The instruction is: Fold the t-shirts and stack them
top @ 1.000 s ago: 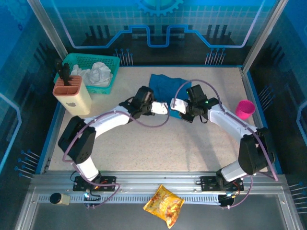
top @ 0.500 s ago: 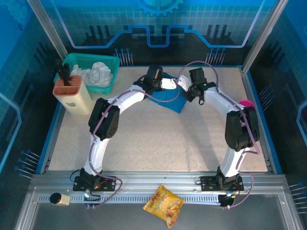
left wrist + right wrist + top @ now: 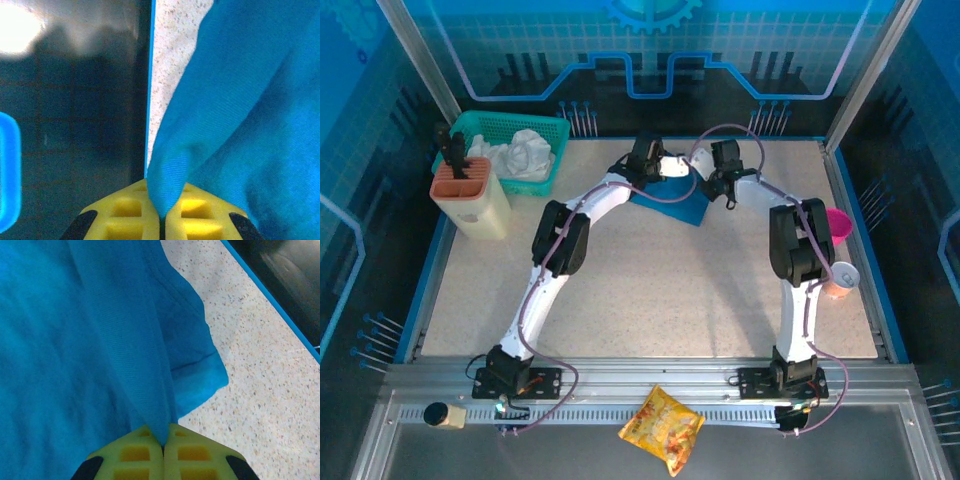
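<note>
In the overhead view, both arms reach to the upper middle of the frame. They cover much of the t-shirt (image 3: 678, 205), leaving a dark teal wedge showing below them on the speckled table (image 3: 650, 290). The fingertips are too small and crowded there to tell how they stand. At the right edge, the pink cup (image 3: 837, 222) is half hidden behind the right arm. Just below it sits a small round white-rimmed object (image 3: 843, 277) that is hard to identify. The white cloth (image 3: 525, 150) in the green basket (image 3: 548, 128) at upper left is a crumpled heap with no clear shape.

The wrist views show what the overhead view cannot. In the left wrist view, the left gripper (image 3: 162, 214) sits at the bottom centre, its yellow pads clenched on a pinched ridge of the t-shirt (image 3: 240, 125). The fabric rises from the pads and fills the right side of the frame. A strip of table (image 3: 172, 50) and its blue edge run down the middle, with dark glass to the left.

In the right wrist view, the right gripper (image 3: 163, 444) is also at the bottom centre, its pads squeezed together on a fold of the t-shirt (image 3: 75, 340). The cloth spreads over the left and upper part of the frame, and a hemmed corner lies flat on the table (image 3: 260, 365) to the right.

Each pincer therefore grasps an edge of the one garment, which lies at the far middle of the table.
</note>
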Robot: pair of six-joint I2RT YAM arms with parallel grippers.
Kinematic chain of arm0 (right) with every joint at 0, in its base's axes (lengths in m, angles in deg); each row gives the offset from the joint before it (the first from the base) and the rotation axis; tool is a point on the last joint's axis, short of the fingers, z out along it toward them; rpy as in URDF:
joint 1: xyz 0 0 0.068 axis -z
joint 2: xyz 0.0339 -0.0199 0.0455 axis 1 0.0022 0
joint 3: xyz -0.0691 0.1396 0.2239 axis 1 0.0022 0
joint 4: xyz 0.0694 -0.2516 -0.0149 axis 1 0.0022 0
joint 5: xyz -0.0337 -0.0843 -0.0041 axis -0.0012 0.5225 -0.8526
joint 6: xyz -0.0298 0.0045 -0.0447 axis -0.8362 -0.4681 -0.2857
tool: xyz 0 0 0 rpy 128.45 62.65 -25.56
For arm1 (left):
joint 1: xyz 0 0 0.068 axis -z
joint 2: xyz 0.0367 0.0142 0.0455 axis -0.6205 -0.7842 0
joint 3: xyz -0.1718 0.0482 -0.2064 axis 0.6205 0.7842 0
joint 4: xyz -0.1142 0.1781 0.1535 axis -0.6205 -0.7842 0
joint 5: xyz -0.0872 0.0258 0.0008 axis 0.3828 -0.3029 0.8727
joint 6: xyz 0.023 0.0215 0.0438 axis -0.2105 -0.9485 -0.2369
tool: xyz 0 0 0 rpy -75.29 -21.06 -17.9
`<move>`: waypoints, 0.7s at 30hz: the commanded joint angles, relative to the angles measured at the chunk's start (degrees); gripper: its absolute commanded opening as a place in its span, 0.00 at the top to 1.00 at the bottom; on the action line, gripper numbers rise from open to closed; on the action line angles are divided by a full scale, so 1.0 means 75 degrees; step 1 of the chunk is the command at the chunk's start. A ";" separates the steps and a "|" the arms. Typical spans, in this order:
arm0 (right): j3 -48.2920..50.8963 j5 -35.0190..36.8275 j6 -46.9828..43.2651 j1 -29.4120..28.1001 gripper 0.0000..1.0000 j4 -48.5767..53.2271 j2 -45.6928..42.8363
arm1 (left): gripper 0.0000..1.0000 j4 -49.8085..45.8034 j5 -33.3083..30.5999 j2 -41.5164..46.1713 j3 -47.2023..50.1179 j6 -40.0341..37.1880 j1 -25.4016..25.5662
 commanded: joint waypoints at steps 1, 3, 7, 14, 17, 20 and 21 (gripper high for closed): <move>-0.0312 0.0473 0.0173 0.0074 1.00 -0.0367 0.0365 | 1.00 0.0477 -0.0306 -0.0246 -0.0410 0.0142 -0.0162; -0.0384 0.0534 0.0207 0.0072 1.00 -0.0525 0.0470 | 1.00 0.0574 -0.0377 -0.0376 -0.0482 0.0153 -0.0195; -0.0577 0.0665 0.0296 0.0109 1.00 -0.0676 0.0727 | 1.00 0.0803 -0.0554 -0.0561 -0.0532 0.0136 -0.0238; -0.1051 0.0812 0.0563 0.0133 1.00 -0.0933 0.1205 | 0.90 0.1096 -0.0805 -0.0674 -0.0673 0.0060 -0.0346; -0.1598 0.0820 0.0775 0.0133 0.87 -0.0736 0.1542 | 0.68 0.1263 -0.0950 -0.0697 -0.0651 0.0082 -0.0407; -0.2168 0.0875 0.1174 0.0133 0.57 -0.0513 0.2001 | 0.27 0.1632 -0.1252 -0.0721 -0.0650 0.0270 -0.0455; -0.2358 0.0890 0.1348 0.0132 0.50 -0.0453 0.2075 | 0.17 0.1798 -0.1395 -0.0731 -0.0669 0.0364 -0.0475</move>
